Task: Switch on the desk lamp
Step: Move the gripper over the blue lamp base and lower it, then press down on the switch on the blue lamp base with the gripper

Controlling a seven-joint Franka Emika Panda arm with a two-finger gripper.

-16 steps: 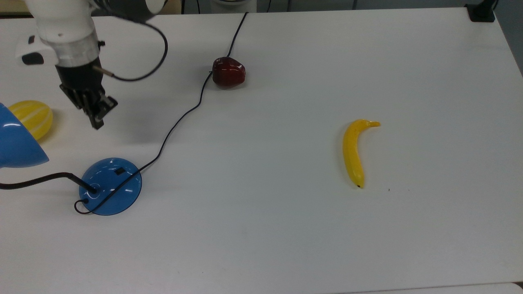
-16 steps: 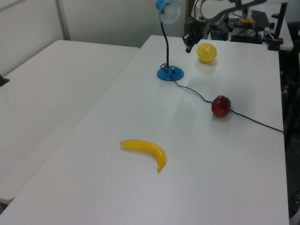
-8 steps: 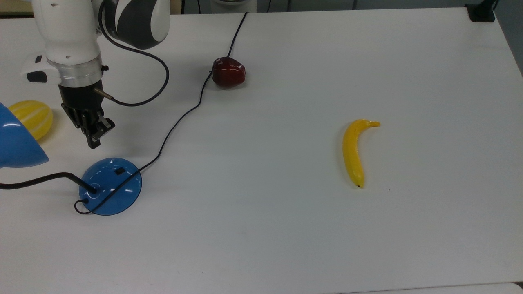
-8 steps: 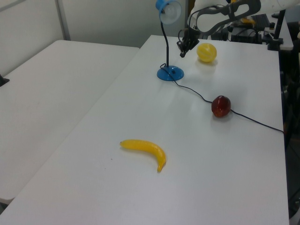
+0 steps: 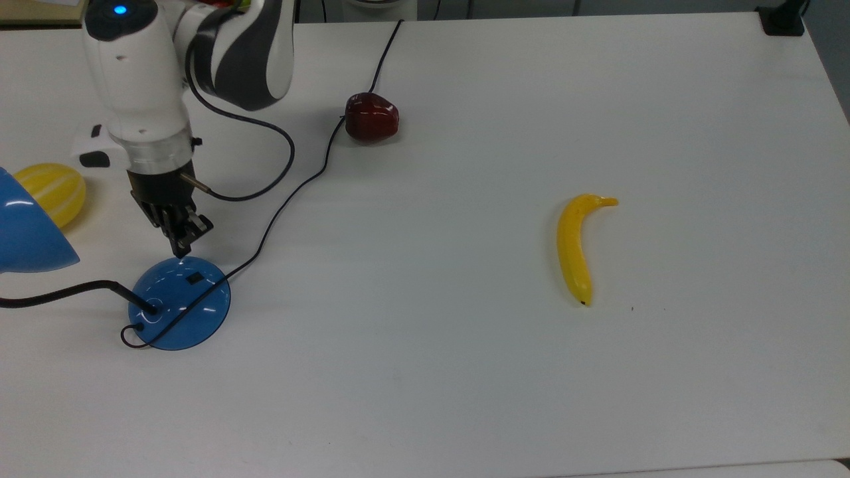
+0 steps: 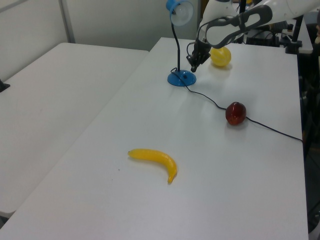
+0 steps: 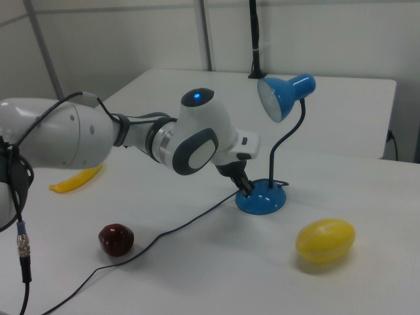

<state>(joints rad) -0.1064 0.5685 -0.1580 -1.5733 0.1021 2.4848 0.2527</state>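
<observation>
The desk lamp stands at the top view's left, with its glossy blue domed base, a small black switch, a black gooseneck and a blue cone shade. My gripper points down at the base's far rim, just short of the switch, with its fingers shut together and nothing held. The left view puts the gripper just above the base. In the right view its tip is against the base's left edge; I cannot tell whether it touches.
A yellow striped melon lies behind the lamp at the top view's left. The lamp's black cord runs past a dark red apple to the table's far edge. A banana lies far off at the top view's right.
The arm has come down and moved toward the lamp base, from above the table beside the melon to the base's rim. Nothing else has moved.
</observation>
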